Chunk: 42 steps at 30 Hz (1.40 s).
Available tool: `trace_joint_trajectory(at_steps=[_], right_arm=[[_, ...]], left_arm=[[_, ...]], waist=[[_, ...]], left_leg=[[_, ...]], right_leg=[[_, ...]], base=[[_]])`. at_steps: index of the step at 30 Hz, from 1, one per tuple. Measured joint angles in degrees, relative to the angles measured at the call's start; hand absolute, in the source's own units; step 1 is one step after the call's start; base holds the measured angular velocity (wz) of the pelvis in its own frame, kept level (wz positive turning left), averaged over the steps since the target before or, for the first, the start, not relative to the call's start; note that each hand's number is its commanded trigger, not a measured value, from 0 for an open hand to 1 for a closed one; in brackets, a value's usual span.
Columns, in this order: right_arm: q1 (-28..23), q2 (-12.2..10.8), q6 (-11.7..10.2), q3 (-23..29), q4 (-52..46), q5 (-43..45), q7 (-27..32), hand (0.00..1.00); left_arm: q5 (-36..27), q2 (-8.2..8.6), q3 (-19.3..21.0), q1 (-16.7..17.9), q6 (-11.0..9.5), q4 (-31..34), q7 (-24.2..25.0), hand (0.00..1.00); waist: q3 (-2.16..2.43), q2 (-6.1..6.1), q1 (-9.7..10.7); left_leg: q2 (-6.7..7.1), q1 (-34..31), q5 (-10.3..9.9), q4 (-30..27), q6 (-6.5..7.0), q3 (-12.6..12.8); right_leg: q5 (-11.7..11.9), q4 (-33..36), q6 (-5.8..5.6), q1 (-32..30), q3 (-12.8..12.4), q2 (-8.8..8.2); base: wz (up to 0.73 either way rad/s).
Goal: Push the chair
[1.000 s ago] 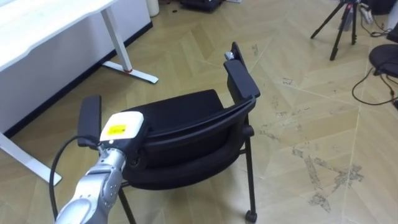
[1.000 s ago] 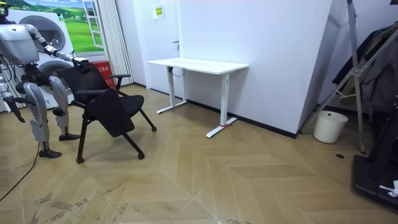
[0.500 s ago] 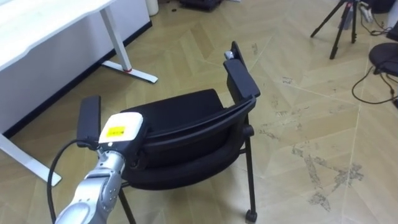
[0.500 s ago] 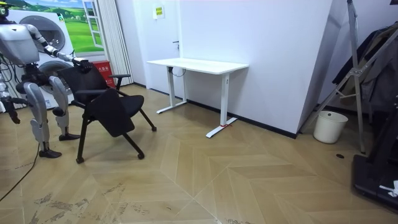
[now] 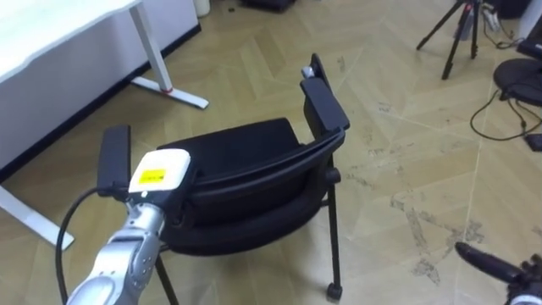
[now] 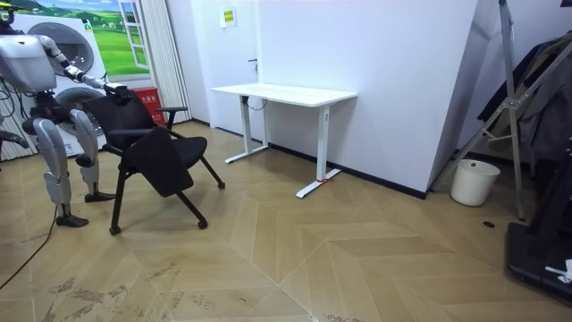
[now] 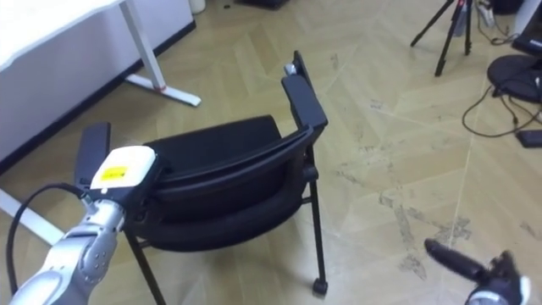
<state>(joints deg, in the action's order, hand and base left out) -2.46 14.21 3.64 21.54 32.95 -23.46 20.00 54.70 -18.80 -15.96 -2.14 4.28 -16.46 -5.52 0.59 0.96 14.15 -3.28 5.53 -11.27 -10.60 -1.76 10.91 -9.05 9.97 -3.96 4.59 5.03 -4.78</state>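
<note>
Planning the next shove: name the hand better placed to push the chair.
Left. The left hand is at the backrest of the chair; the right hand hangs low over the floor, apart from the chair.

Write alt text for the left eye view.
A black chair seen from behind and above on a wooden floor, the left robot hand at its backrest. A white desk stands beyond; the right robot hand shows lower right.
</note>
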Motion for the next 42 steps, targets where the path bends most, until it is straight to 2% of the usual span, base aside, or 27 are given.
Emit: trace_joint_trajectory(at_steps=[4, 10, 16, 18, 20, 31, 33, 35, 39, 42], right_arm=[[0.7, 0.4, -0.6, -1.4, -6.0, 2.3, 2.0, 0.00], [3.0, 0.7, -0.5, -5.8, -18.0, 13.2, 3.2, 0.00], [4.7, 2.1, -0.5, -8.8, -22.8, 22.2, 1.1, 0.00], [5.6, 2.8, -0.5, -9.9, -23.1, 24.3, -0.2, 0.00], [6.0, 3.7, -0.5, -10.4, -23.5, 25.8, -1.3, 0.00], [6.9, 5.0, -0.5, -15.1, -26.7, 42.7, -10.3, 0.00], [6.9, 6.1, -0.7, -16.5, -26.8, 44.6, -12.5, 0.00], [6.9, 6.2, -0.7, -16.9, -26.9, 46.3, -14.0, 0.00], [7.0, 6.4, -2.7, -17.9, -27.0, 50.2, -17.3, 0.00], [7.1, 7.1, -3.9, -18.9, -27.0, 52.8, -19.6, 0.00]], left_arm=[[0.0, 0.01, -0.1, -0.1, 0.0, -0.1, 0.0, 1.00], [0.1, -0.06, -0.2, -0.2, 0.4, 0.9, 0.2, 1.00], [0.3, -0.07, -1.2, -0.8, -0.5, 0.9, 0.2, 1.00], [1.2, -0.07, -1.2, -1.1, -0.6, 1.4, 0.2, 1.00], [1.8, -0.05, -1.2, -1.3, -0.7, 2.1, 0.3, 1.00], [2.4, -0.36, -1.2, -2.0, -2.0, 2.4, 1.2, 1.00], [2.4, -0.76, -1.7, -2.2, -2.4, 2.4, 1.2, 1.00], [2.4, -1.23, -2.0, -2.5, -2.8, 2.4, 1.2, 1.00], [2.4, -2.17, -2.1, -3.1, -4.2, 1.7, 1.2, 1.00], [2.4, -2.38, -2.1, -3.5, -4.8, 1.4, 1.2, 1.00]], waist=[[-0.01, -0.03, -0.5], [-0.04, -0.04, -1.1], [-0.34, -0.47, -3.7], [-0.70, -1.04, -4.3], [-0.88, -1.43, -5.1], [-0.77, -2.36, -6.4], [-0.71, -2.86, -6.7], [-0.84, -3.26, -6.8], [-0.83, -3.98, -6.9], [-0.80, -3.93, -7.0]], left_leg=[[-0.01, 0.0, 0.0, 0.1, 0.00, 0.2], [-0.02, -0.8, 0.0, -0.1, 0.01, 0.6], [-0.04, 0.2, 0.0, 0.7, 0.00, 1.7], [-0.03, 0.1, 0.0, 0.8, 0.00, 1.9], [-0.03, -0.1, 0.0, 0.8, 0.01, 2.2], [-0.03, 0.0, 0.0, 0.8, 0.04, 2.2], [-0.03, 0.1, 0.0, 0.8, 0.04, 2.2], [-0.03, 0.1, 0.0, 0.8, 0.04, 2.1], [-0.04, 0.1, 0.0, 0.6, 0.04, 1.9], [-0.04, 0.0, 0.0, 0.6, 0.04, 1.8]], right_leg=[[0.0, 0.3, 0.00, -0.7, -0.2, 0.00], [-0.2, 0.8, 0.04, -1.7, -0.5, -0.03], [-0.3, 1.7, 0.09, -1.7, -1.2, -0.03], [-0.4, 1.7, 0.01, -2.1, -1.5, -0.02], [-0.5, 1.8, 0.00, -2.6, -1.7, -0.02], [-0.4, 1.8, 0.07, -2.4, -1.7, -0.02], [-0.4, 1.8, 0.08, -2.3, -1.7, -0.02], [-0.4, 1.8, 0.08, -2.0, -1.7, -0.01], [-0.4, 1.7, 0.08, -1.7, -1.6, -0.01], [-0.4, 1.7, 0.08, -1.7, -1.5, -0.01]], base=[[-0.02], [-0.02], [-0.07], [-0.05], [-0.06], [0.00], [0.00], [0.00], [0.00], [0.01]])
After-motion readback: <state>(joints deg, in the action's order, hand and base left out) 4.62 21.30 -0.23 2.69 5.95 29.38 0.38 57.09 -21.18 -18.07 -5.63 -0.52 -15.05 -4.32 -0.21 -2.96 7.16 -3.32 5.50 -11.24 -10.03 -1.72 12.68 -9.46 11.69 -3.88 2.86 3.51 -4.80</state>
